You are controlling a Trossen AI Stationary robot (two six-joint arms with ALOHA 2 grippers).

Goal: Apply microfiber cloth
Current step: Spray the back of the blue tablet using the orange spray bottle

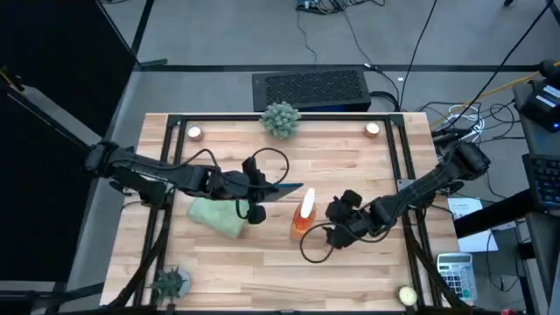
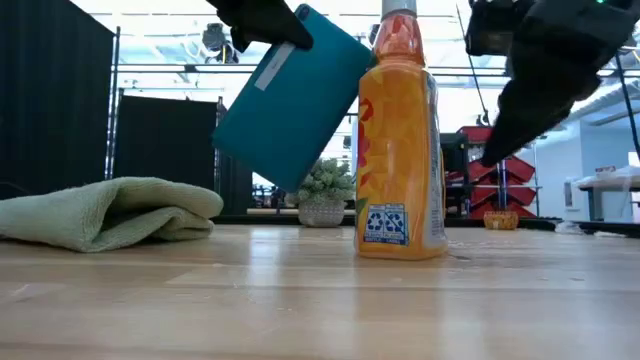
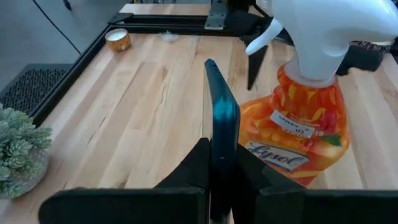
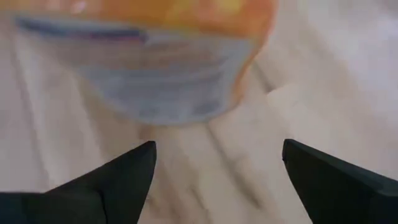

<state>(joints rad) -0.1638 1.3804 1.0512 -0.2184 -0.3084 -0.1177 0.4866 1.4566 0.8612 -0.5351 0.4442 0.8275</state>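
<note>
High view: the left gripper [image 1: 262,191] clamps a teal phone [image 1: 282,192] lifted above mid-table, beside an upright orange spray bottle [image 1: 303,216]. The cloth [image 1: 216,216] lies crumpled left of the bottle. The right gripper [image 1: 339,219], fingers spread wide, hovers just right of the bottle.
</note>
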